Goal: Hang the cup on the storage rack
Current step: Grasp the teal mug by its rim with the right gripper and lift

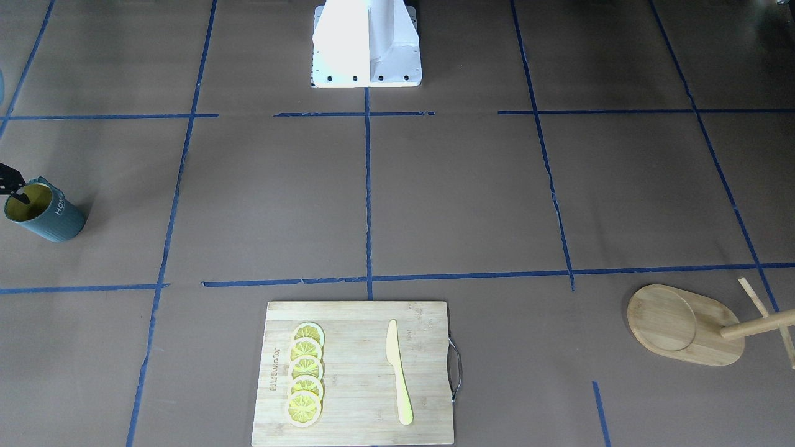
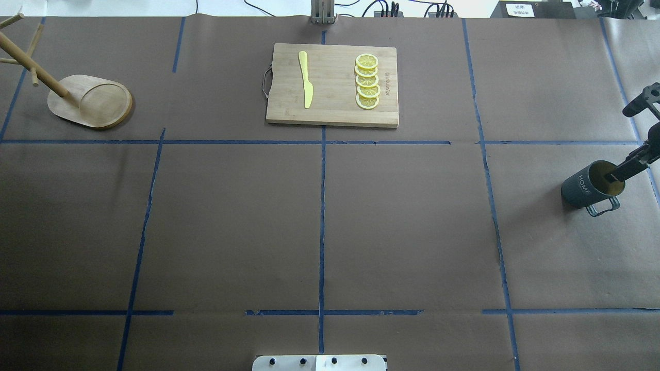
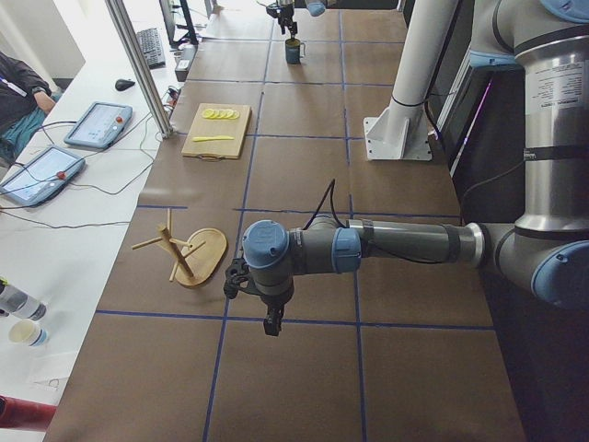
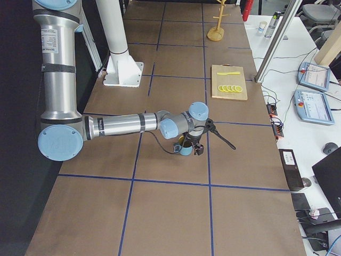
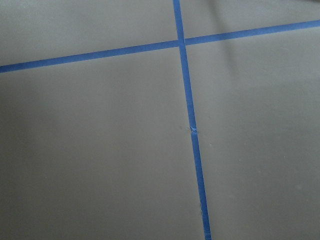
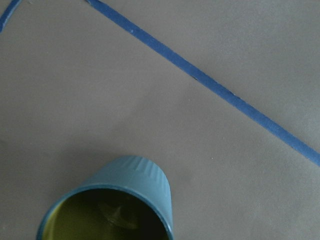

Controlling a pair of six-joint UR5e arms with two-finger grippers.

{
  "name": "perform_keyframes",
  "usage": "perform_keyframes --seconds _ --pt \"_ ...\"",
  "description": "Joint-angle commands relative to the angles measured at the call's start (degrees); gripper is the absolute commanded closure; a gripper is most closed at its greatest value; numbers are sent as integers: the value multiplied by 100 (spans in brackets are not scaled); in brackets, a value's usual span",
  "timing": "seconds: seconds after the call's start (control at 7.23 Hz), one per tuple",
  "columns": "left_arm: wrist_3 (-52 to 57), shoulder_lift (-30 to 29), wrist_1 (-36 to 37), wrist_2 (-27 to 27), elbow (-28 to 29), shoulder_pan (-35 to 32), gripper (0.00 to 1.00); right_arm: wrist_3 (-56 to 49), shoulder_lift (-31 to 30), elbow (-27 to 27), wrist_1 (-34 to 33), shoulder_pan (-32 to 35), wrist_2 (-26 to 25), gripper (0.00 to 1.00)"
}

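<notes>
At the overhead view's three o'clock edge, the cup [image 2: 585, 188] is seen upright on the table [image 2: 330, 226], its handle turned toward five o'clock. One finger [image 2: 626, 167] of the right gripper [image 2: 626, 141] is dipped into the yellow mouth while the other is spread wide outside, with nothing clamped. The storage rack [image 2: 67, 103] is set well apart at ten o'clock, and whether the left gripper [image 3: 273, 320] is spread or closed cannot be told.
</notes>
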Motion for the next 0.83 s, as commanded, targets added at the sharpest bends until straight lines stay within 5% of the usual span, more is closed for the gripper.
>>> perform_keyframes --seconds 0.0,0.14,0.28,0.41,0.55,0.69 --pt "0 0 -4 0 -1 3 0 1 103 -212 17 -271 -6 0" --pt "9 0 -4 0 -1 3 0 1 147 -291 17 -342 -6 0" --pt "9 0 -4 0 -1 -5 0 1 165 -257 17 -342 3 29" --pt "9 0 -4 0 -1 -6 0 -16 157 -266 17 -342 -14 76" --pt "9 0 -4 0 -1 -6 0 -68 174 -266 17 -334 -23 97" --pt "9 0 -4 0 -1 3 0 -60 122 -274 17 -325 -41 99"
